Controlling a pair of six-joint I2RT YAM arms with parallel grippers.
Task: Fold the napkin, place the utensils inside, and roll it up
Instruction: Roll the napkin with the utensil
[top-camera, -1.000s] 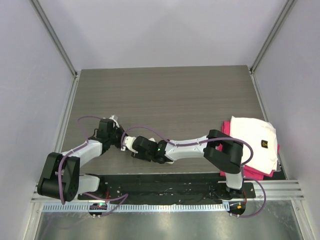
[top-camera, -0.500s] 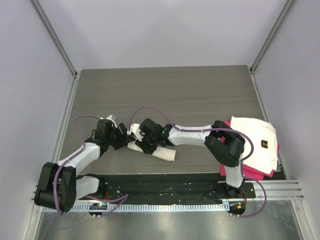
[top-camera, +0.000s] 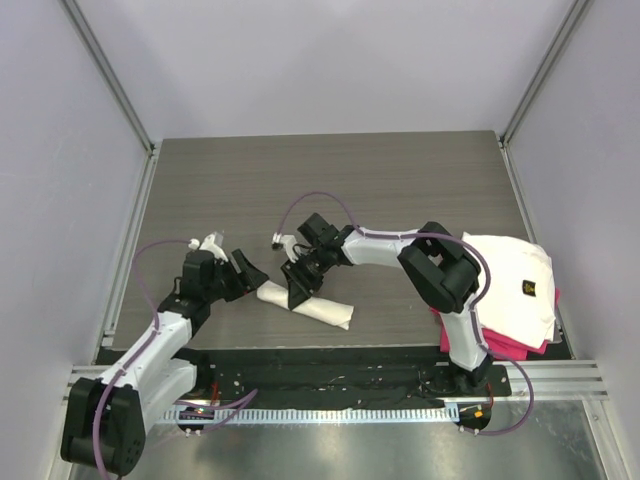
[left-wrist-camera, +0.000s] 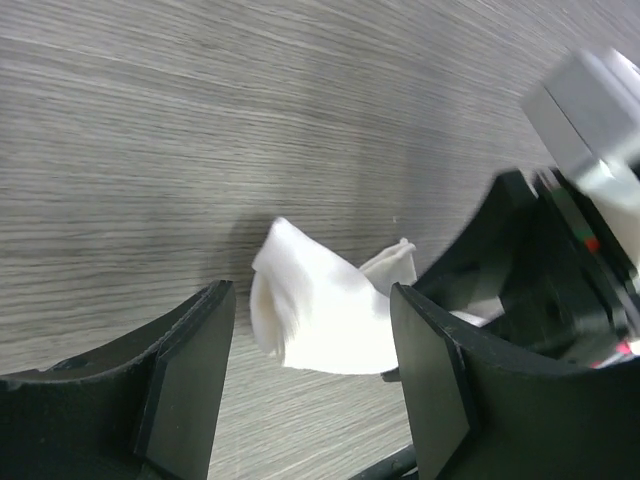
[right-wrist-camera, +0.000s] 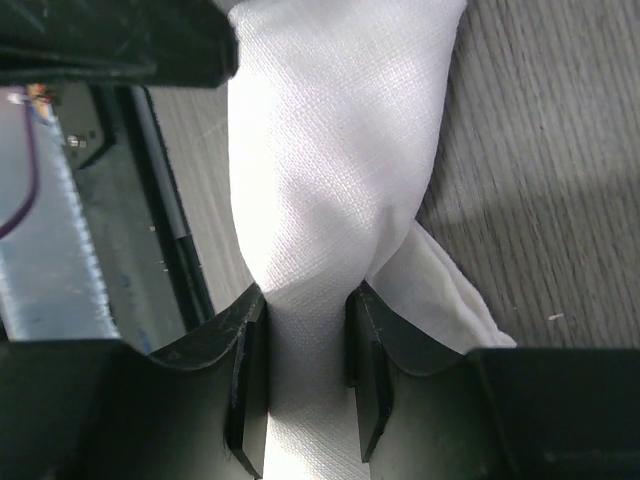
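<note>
Napkin (top-camera: 330, 311) rolled up, on bench (top-camera: 350, 190) near front edge. Pinched near its left end by right end effector (top-camera: 300, 286), looks meant to stop unrolling. Left end effector (top-camera: 251, 274) spread, just beside that end, touching nothing. Can't see spoon; presumably inside.

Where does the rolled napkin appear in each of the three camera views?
Top external: the napkin is a slanted white roll, low centre.
Left wrist: at the centre, just beyond the open left gripper.
Right wrist: it fills the middle from top to bottom, pinched by the right gripper.
Shared landmark: the grey wood-grain table under the roll.
</note>
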